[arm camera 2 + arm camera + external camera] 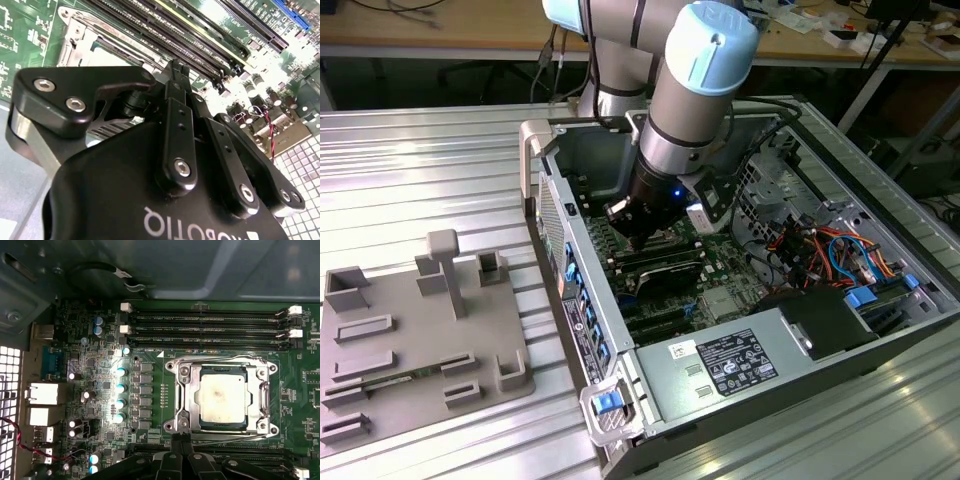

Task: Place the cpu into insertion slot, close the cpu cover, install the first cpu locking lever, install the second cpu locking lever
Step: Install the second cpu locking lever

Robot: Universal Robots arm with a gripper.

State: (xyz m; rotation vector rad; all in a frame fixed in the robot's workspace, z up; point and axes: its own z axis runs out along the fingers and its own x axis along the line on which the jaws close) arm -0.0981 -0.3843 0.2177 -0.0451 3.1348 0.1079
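Note:
The cpu (220,397), a dull silver square, lies in the insertion slot (266,429) on the green board. The cpu cover (188,390) lies flat around it, with the chip showing through its window. One thin lever rod (220,358) runs along the edge nearest the memory slots. Another rod (230,434) runs along the opposite edge. My gripper (181,439) is shut with nothing visibly between its fingers, its tips at that second rod by the socket's corner. In the second wrist view the gripper (175,67) points down beside the socket frame (75,30). The exterior view shows the gripper (638,235) inside the open computer case.
Long black memory slots (210,320) lie on both sides of the socket. Capacitors (120,390) and rear ports (40,392) stand further off. Coloured cables (820,250) and a power supply (720,365) sit inside the case. A grey fixture plate (410,340) lies at the exterior view's left.

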